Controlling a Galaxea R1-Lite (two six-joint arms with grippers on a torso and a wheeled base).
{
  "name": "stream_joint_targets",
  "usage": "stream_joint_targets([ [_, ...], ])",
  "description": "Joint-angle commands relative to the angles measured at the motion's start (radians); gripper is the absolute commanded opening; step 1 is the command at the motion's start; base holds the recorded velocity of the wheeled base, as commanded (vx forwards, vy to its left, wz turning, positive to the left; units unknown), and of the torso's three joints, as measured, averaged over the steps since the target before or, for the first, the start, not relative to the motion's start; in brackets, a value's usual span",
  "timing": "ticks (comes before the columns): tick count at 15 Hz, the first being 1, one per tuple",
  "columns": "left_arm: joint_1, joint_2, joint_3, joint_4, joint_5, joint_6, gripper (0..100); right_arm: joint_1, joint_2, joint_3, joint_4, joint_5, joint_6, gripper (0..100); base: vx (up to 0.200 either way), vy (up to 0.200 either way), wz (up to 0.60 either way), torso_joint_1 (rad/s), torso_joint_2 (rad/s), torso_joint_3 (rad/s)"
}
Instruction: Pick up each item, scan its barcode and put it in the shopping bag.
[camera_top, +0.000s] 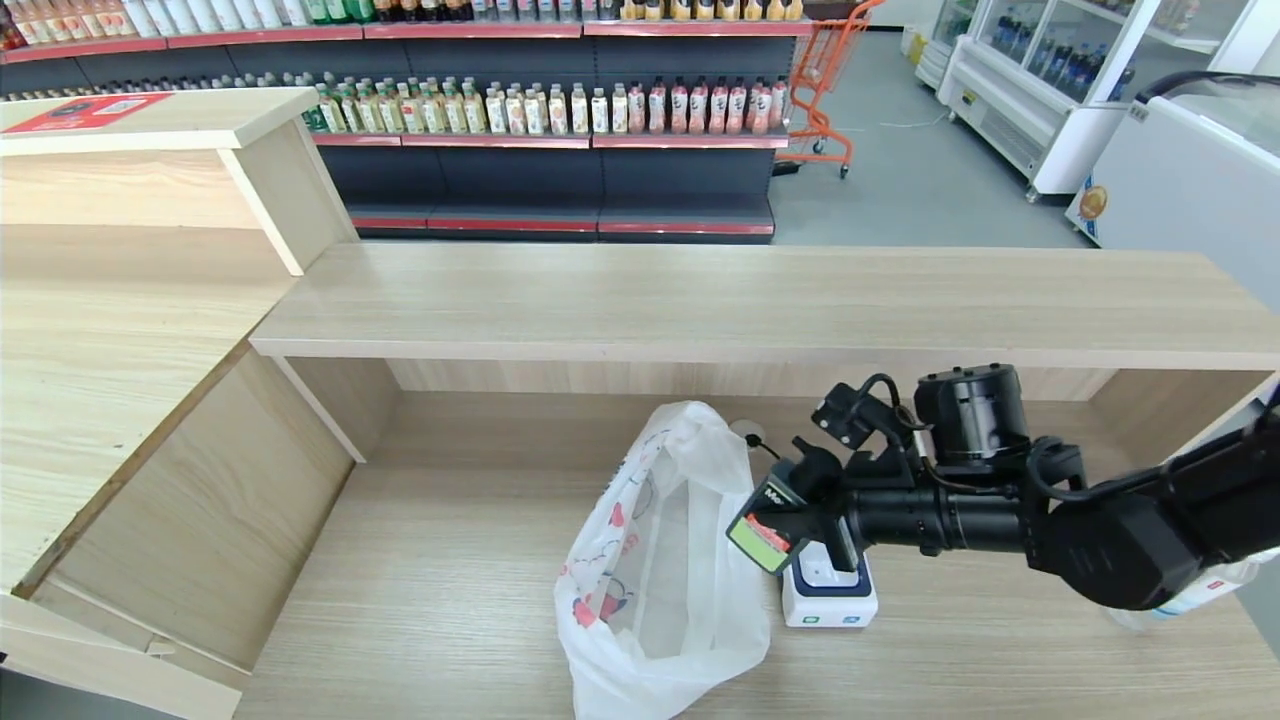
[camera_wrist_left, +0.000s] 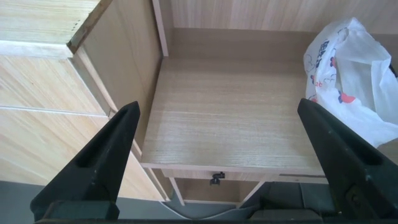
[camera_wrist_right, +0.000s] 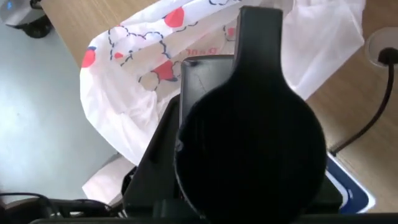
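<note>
Holding the item (camera_top: 765, 535) in my right gripper (camera_top: 790, 508), which is clamped on its dark body, I have it just above the scanner (camera_top: 830, 598), with the labelled end poking out toward the bag (camera_top: 660, 560). I judge that hover is there to give the reader a look at the barcode. The bag stands open just beside the scanner, so the drop after the scan should be short. My left gripper (camera_wrist_left: 219, 106) hangs spread wide and empty over the bare tabletop (camera_top: 420, 600), well apart from the bag, probably parked out of the way
</note>
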Motion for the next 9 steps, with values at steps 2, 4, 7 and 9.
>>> stream_joint_targets([
  [2,0.0,0.0,0.0,0.0,0.0,0.0,100,0.044,0.204,-0.076,-0.147,-0.035,-0.085,0,0.0,0.0,0.0,0.0,0.0,0.0],
  [4,0.0,0.0,0.0,0.0,0.0,0.0,100,0.06,0.291,-0.119,-0.237,-0.058,-0.101,0,0.0,0.0,0.0,0.0,0.0,0.0],
  [7,0.0,0.0,0.0,0.0,0.0,0.0,100,0.1,0.385,-0.19,-0.24,-0.07,-0.155,0,0.0,0.0,0.0,0.0,0.0,0.0],
  [9,0.0,0.0,0.0,0.0,0.0,0.0,100,0.104,0.445,-0.236,-0.24,-0.068,-0.229,0,0.0,0.0,0.0,0.0,0.0,0.0],
])
